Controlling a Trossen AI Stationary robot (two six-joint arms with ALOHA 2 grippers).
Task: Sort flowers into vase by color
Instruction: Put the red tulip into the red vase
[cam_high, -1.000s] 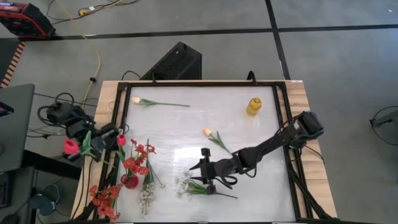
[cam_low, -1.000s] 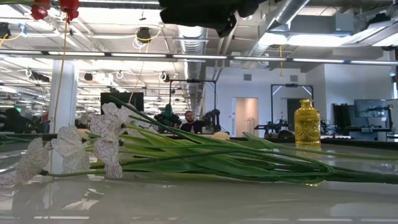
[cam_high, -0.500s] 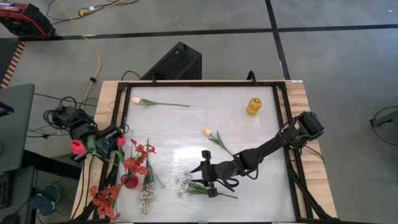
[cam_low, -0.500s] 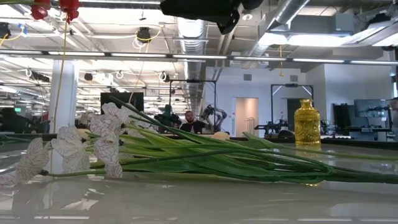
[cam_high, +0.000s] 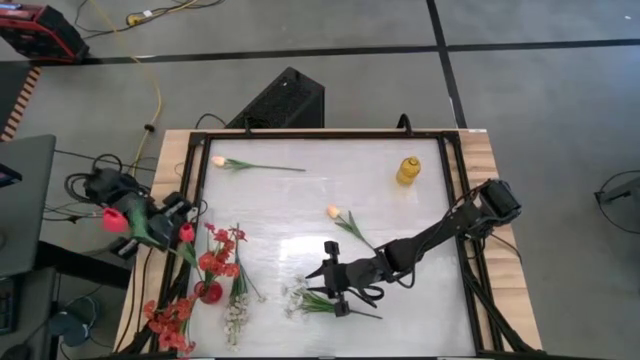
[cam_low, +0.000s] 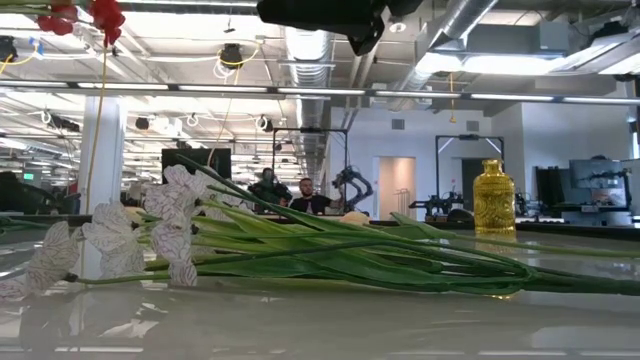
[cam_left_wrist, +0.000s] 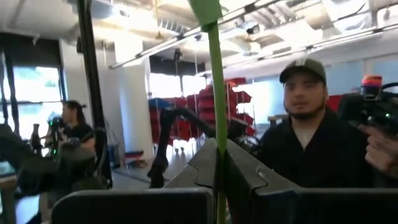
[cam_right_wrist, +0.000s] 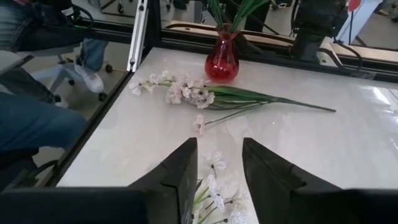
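White blossoms (cam_right_wrist: 214, 186) lie between the spread fingers of the right gripper (cam_right_wrist: 214, 177); the left wrist view shows the left gripper (cam_left_wrist: 217, 205) pinching a green stem (cam_left_wrist: 216, 112).

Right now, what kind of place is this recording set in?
Probably a robotics lab or workshop in an open industrial hall: exposed ceiling ducts, another robot arm at a far bench, red storage bins, and people standing around the table.
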